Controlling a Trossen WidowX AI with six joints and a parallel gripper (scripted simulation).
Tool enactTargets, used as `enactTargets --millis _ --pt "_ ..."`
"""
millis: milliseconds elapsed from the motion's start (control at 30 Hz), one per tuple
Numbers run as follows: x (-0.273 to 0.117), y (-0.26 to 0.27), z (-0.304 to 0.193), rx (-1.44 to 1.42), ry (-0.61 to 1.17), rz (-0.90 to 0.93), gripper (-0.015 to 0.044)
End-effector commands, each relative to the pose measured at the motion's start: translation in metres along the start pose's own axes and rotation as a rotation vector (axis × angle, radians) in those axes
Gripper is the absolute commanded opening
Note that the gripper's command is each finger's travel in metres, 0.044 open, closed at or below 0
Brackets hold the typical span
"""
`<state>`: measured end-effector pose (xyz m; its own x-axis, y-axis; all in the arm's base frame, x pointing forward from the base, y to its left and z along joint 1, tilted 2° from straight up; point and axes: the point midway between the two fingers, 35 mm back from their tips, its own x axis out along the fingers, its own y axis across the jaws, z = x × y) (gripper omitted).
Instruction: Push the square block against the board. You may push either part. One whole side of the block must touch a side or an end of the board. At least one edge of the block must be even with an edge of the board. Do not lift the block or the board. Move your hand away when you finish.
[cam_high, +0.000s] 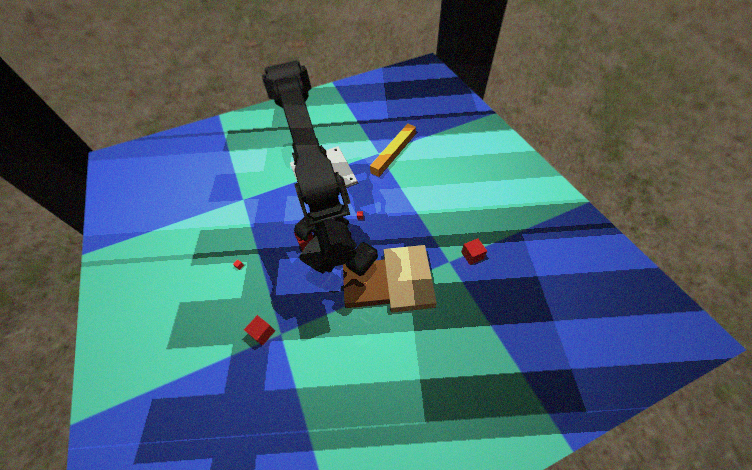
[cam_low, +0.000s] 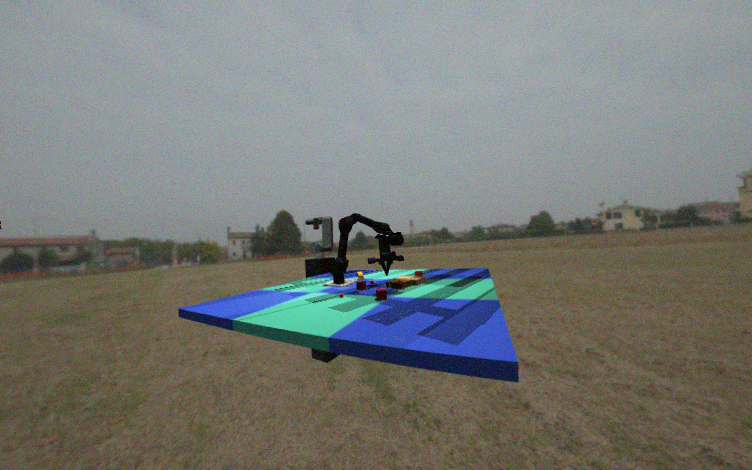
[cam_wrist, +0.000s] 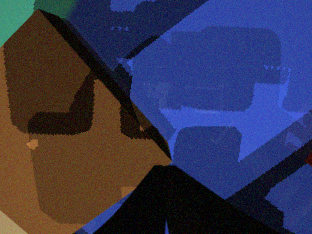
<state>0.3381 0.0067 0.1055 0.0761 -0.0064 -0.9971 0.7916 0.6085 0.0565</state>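
Observation:
The brown square block lies flat on the table with its right side against the left side of the tan board. Their near edges look about even. In the exterior view the two show as one low brown shape. My gripper is shut and empty. It hangs just over the block's far left corner. I cannot tell whether it touches the block. In the wrist view the dark fingers fill the lower middle, and their shadow falls on the block.
A yellow-orange bar lies at the back. Red cubes sit to the right of the board and at the front left, with two tiny ones. The arm's white base plate is behind it. Black posts stand at the table's far corners.

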Motion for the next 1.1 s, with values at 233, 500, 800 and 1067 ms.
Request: enactTargets --millis 233,500,800,1067 --pt "0.002 0.008 -0.033 -0.355 0.008 -0.008 0.0000" --pt "0.002 0.012 -0.058 -0.631 0.014 -0.008 0.0000" --pt "0.029 0.014 -0.065 -0.714 0.015 -0.007 0.0000" --pt "0.057 0.013 -0.066 -0.717 0.015 -0.008 0.0000"
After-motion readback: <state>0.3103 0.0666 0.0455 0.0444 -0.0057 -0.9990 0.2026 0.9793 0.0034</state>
